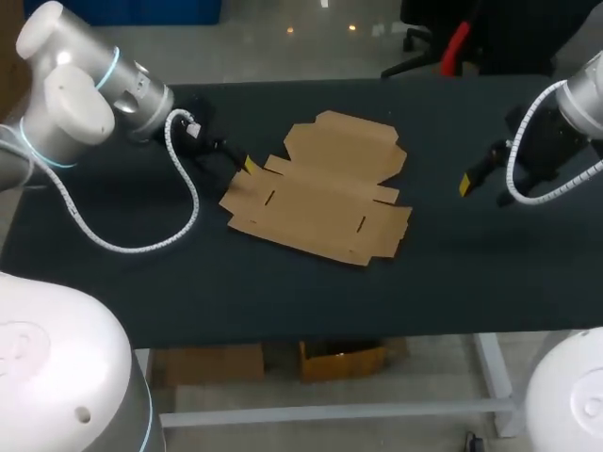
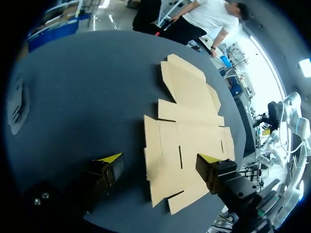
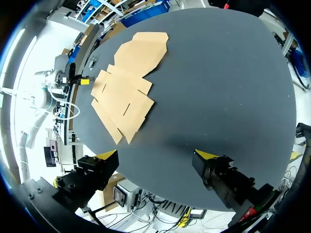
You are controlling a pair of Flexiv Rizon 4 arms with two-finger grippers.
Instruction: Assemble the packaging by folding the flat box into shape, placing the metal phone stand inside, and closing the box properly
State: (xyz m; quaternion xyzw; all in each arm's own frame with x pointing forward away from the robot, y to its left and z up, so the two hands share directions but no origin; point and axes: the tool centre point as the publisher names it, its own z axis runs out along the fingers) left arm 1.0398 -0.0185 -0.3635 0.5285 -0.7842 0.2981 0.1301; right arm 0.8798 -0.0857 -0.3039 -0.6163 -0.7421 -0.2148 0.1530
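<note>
Spread left tool [image 2: 160, 158] hangs at the flat box [image 2: 187, 141] edge. Right tool [image 3: 156, 155], spread too, stands well apart. Pushed, the flat box could skid, not fold.

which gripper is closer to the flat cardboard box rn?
Left. The left gripper is at the left edge of the flat box; the right gripper hangs off to the box's right, with bare table between.
</note>
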